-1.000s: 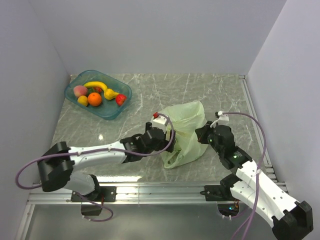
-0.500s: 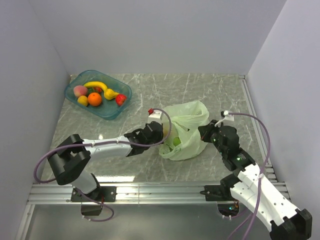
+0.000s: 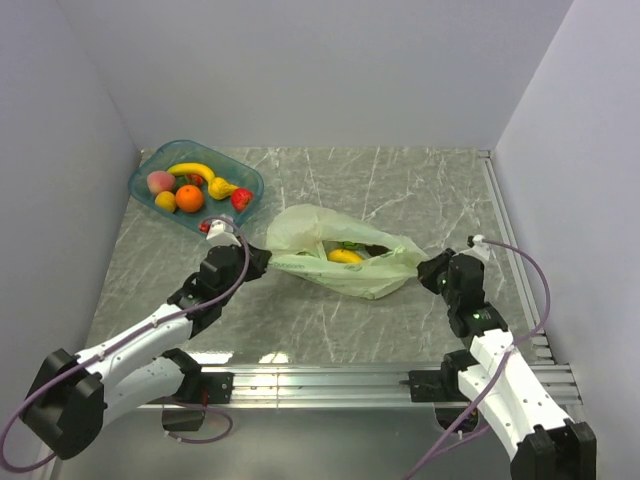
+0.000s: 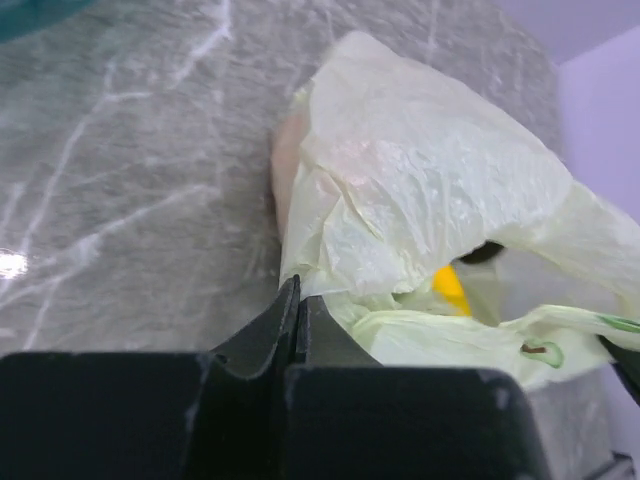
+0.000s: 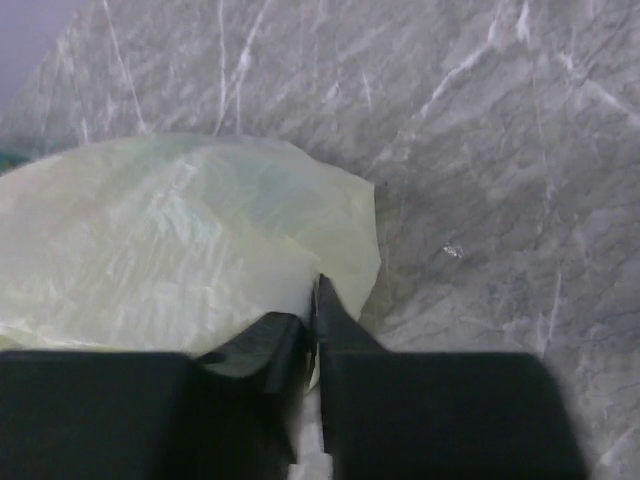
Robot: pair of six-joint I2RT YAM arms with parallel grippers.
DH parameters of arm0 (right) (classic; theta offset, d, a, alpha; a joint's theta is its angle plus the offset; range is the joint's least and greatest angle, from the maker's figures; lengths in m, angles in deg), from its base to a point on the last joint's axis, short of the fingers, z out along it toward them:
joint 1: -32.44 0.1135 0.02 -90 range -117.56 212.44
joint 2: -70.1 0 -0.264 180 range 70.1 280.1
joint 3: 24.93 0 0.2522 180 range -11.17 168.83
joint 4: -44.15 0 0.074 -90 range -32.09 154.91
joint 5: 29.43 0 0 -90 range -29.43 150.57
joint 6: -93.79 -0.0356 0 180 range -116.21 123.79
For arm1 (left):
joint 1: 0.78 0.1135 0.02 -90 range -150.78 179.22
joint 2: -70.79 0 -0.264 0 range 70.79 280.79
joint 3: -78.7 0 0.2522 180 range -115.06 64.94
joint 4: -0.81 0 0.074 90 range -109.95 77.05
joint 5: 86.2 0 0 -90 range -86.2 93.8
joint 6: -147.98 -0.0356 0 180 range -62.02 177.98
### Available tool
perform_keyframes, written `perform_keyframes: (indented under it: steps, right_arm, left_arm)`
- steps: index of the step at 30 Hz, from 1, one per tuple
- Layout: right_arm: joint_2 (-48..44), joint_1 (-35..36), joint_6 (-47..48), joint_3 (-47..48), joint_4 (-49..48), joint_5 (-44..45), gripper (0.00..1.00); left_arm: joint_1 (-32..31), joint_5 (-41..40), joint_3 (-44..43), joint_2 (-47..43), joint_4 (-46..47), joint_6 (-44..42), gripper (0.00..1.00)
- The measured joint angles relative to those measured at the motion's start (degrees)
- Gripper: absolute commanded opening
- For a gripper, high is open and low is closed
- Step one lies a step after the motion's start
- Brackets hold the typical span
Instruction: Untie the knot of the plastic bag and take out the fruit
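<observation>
The pale green plastic bag lies stretched across the middle of the table, its mouth gaping between my two grippers. A yellow fruit shows inside the opening, also visible in the left wrist view as the yellow fruit. My left gripper is shut on the bag's left edge, jaws pressed together on the film of the bag. My right gripper pinches the bag's right end, its jaws nearly together with film of the bag between them. The knot is out of view.
A teal tray stands at the back left holding a banana, an orange and other fruit. White walls close in the left, back and right. A metal rail runs along the near edge.
The left arm has pulled back to the left and the right arm to the right, each with an end of the bag. The bag went from bunched to stretched out, exposing the yellow fruit.
</observation>
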Motion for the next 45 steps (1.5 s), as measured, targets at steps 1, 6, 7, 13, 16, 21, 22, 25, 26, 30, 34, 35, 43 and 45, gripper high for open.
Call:
perform_keyframes:
  steps: [1,6,7,13,16,21,22,25,26,30,34,35,43,45]
  right_arm:
    - [0.5,0.0,0.3,0.0,-0.1,-0.5,0.35]
    - [0.2,2.6,5.8,4.5,5.1,-1.8,0.74]
    - [0.0,4.0,7.3,7.1,7.3,-1.6,0.76]
    - [1.1,16.6,15.9,26.4,15.1,0.0,0.73]
    - [3.4,22.8,18.8,33.1,16.3,-0.1,0.72]
    - [13.7,28.7,21.7,38.1,15.6,0.7,0.70]
    - [16.0,28.8,21.9,38.1,15.3,1.1,0.69]
    - [23.6,28.9,22.1,37.2,14.1,2.3,0.65]
    - [25.4,28.9,22.1,36.3,13.9,2.6,0.61]
    - [28.8,28.8,21.5,31.0,13.2,2.5,0.29]
    - [28.0,26.7,18.0,21.9,12.4,1.9,0.00]
    - [27.0,25.2,16.7,19.1,12.4,1.7,0.00]
    - [15.0,13.1,10.3,7.5,11.6,-0.9,0.00]
    - [15.0,13.1,10.2,7.7,10.5,-1.1,0.00]
  left_arm:
    - [0.2,1.4,0.6,-0.8,0.5,0.4,0.00]
    - [0.6,8.8,1.9,0.4,2.0,1.9,0.01]
    - [0.6,9.8,1.9,0.6,2.2,2.1,0.00]
    - [0.5,12.8,1.9,0.0,2.7,2.7,0.00]
    - [0.5,13.0,1.9,-1.2,2.4,2.7,0.01]
    - [0.3,13.1,1.9,-3.8,2.1,2.7,0.00]
    - [0.3,13.1,1.9,-4.3,2.0,2.7,0.00]
    - [0.2,12.8,1.9,-5.6,1.1,2.7,0.01]
    - [0.1,12.6,2.0,-6.0,0.9,2.7,0.01]
    - [0.1,10.4,2.8,-8.0,-0.4,3.1,0.01]
    - [0.1,7.2,3.4,-9.9,-2.3,3.8,0.01]
    - [0.1,6.3,3.4,-10.3,-2.7,4.0,0.01]
    - [0.0,4.7,3.3,-10.3,-5.5,2.9,0.23]
    - [0.0,5.1,2.9,-10.3,-6.1,1.2,0.47]
